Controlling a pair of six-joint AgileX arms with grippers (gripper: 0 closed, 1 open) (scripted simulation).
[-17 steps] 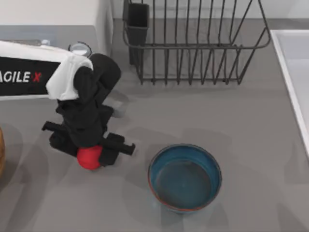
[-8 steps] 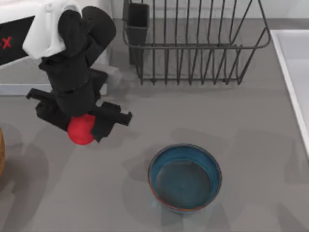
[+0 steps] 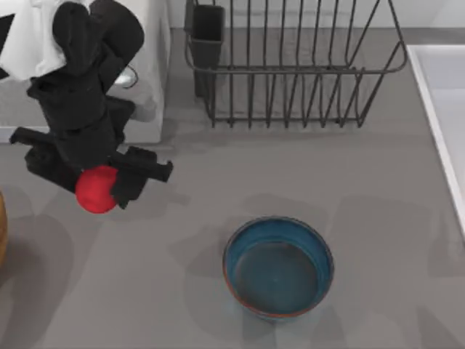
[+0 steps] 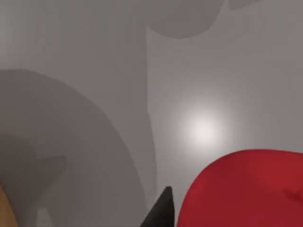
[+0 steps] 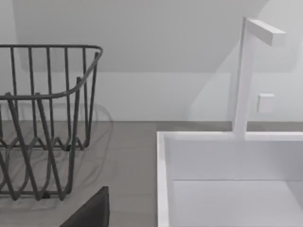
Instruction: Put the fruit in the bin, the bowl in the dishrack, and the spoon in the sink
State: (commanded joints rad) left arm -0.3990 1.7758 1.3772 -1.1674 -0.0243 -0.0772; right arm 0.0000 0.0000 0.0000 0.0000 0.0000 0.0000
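Observation:
The small red fruit [image 3: 94, 192] is off the table, held in my left gripper [image 3: 99, 182], which is shut on it over the left part of the table. In the left wrist view the fruit [image 4: 246, 189] shows above grey tabletop beside a black fingertip [image 4: 161, 213]. The teal-blue bowl [image 3: 278, 267] with a reddish-brown rim stands upright and empty at front centre. At the back stands the black wire dishrack [image 3: 290, 69], [image 5: 42, 118]. The pale sink [image 3: 439, 87], [image 5: 227, 184] lies at the right edge. A dark part of my right gripper [image 5: 90, 213] faces the sink. The spoon is out of view.
A white microwave [image 3: 149, 80] stands at the back left, just behind my left arm. A tan curved edge [image 3: 2, 225] shows at the far left; what it belongs to I cannot tell. A white faucet [image 5: 246, 71] rises behind the sink. The dishrack's square utensil cup [image 3: 207, 33] is on its left corner.
My left gripper has risen with the fruit and carried it left and toward the back of the table. The bowl has stayed put.

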